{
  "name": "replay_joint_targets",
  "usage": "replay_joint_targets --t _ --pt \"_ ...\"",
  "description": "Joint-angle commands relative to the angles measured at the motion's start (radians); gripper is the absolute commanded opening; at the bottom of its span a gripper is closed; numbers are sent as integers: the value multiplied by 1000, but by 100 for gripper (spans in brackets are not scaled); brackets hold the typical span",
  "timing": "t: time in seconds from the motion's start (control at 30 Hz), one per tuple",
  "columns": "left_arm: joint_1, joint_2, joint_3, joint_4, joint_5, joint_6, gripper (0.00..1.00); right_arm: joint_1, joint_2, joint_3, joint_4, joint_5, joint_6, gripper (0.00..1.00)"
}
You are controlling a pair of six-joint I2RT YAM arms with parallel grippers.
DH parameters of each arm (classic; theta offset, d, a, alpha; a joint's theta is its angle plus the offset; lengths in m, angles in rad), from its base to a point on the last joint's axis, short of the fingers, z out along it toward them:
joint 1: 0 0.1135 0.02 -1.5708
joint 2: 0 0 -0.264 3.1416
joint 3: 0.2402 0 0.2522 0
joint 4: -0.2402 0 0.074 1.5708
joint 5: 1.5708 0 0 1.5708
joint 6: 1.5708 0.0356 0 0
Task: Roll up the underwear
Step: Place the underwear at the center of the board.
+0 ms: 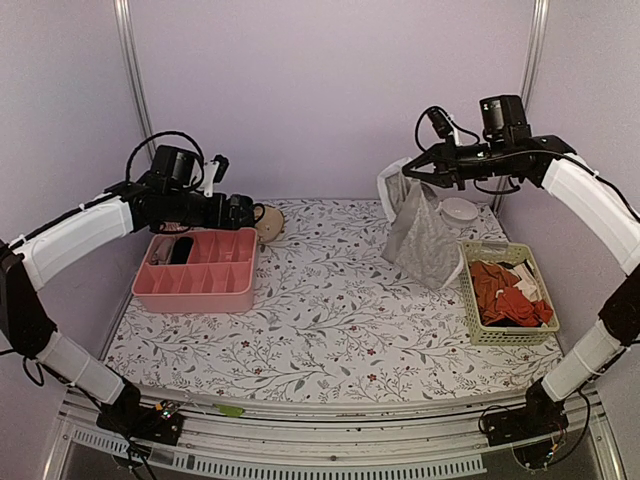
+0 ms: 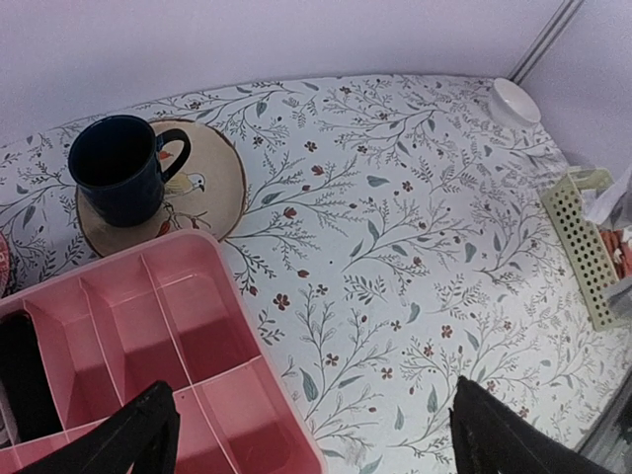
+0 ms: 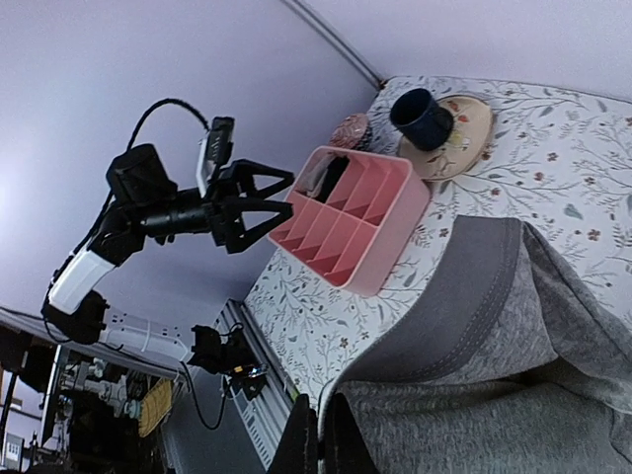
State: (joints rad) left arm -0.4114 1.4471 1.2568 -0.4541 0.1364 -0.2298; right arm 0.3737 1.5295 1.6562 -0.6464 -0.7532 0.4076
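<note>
Holding the underwear point(image 1: 420, 240) up by its top edge, my right gripper point(image 1: 408, 172) is pinched closed on the grey cloth above the far right part of the table point(image 1: 330, 300). The garment hangs down in a loose drape just left of the green basket point(image 1: 480, 330), which holds orange-red clothes point(image 1: 505, 295). I cannot tell whether its lower edge touches the tabletop. From the right wrist view I see the darker waistband running up from the closed fingertips point(image 3: 318, 434), with the lighter grey cloth spreading to the right.

My left gripper point(image 1: 250, 212) hovers wide open and holding nothing over the far right corner of the pink tray point(image 1: 200, 290) on the left side. Just beyond the tray, a dark blue mug point(image 2: 118, 168) stands on a round plate point(image 2: 217, 188). A small white bowl point(image 1: 460, 210) sits at the back, behind the basket.
</note>
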Motion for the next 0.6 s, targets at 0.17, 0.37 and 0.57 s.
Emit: replay_joint_targets --t 0.17,0.37,0.57 --pt "-6 -8 29 -3 -8 0 96 -65 -257 -378 266 -66 152 50" --pt "-6 -29 -4 -18 17 30 96 -164 -302 -751 143 79 119 84" --pt "-9 -40 -62 -18 95 71 96 -68 -136 -614 162 37 42 78"
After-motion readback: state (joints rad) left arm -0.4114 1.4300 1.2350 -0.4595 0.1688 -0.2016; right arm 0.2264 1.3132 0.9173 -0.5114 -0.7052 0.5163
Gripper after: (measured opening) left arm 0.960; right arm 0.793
